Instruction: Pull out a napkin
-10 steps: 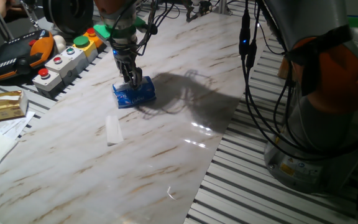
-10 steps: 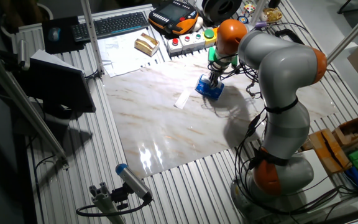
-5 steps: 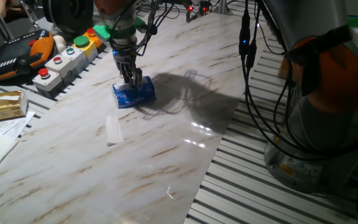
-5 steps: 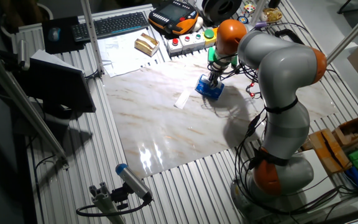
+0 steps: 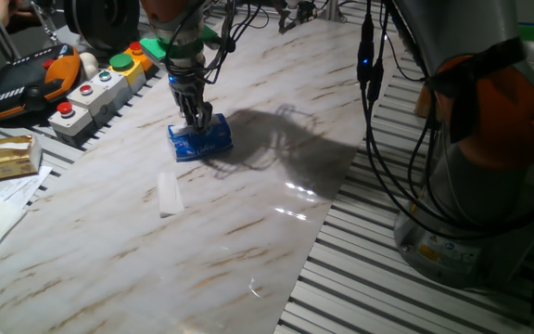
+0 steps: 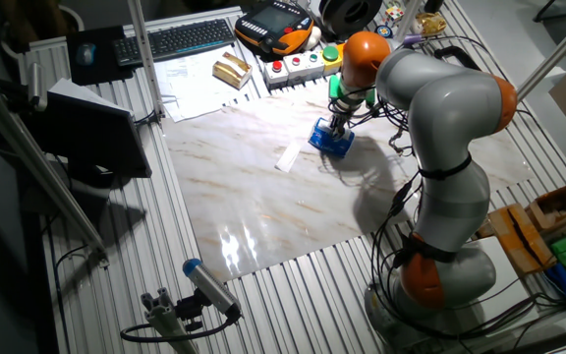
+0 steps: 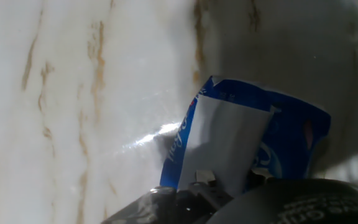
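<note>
The blue tissue packet lies on the marble table at the back left; it also shows in the other fixed view and the hand view. My gripper stands upright on top of the packet, fingers close together. In the hand view a white napkin sheet runs from the packet's opening up into my gripper, which is closing on it. In the fixed views the napkin shows as a bit of white beside the fingers.
A small narrow folded white strip lies on the marble in front left of the packet. A button box, a teach pendant and a yellow box sit off the table's left edge. The arm's base stands at right.
</note>
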You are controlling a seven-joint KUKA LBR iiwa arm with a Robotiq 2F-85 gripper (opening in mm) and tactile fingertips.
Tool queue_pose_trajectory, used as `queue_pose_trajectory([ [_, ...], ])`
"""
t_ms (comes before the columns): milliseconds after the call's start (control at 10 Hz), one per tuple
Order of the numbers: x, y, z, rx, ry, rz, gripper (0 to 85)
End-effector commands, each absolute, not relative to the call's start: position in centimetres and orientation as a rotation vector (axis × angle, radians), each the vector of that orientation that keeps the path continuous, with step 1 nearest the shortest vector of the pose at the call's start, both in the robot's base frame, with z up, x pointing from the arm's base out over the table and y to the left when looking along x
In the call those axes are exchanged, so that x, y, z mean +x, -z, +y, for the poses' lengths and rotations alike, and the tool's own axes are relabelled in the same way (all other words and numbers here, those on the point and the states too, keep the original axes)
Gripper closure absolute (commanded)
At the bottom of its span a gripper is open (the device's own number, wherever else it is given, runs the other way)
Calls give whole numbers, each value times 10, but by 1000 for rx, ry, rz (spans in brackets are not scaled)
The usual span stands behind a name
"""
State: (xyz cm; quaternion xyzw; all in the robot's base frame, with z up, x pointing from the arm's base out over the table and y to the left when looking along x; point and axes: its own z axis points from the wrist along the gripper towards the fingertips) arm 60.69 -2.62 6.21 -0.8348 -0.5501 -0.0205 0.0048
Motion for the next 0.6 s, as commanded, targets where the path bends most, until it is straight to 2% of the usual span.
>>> queue_pose_trajectory([
  [0, 607, -63, -26, -2614, 62, -1730, 523],
  [500, 605, -68, -27, -2616, 56, -1748, 537],
])
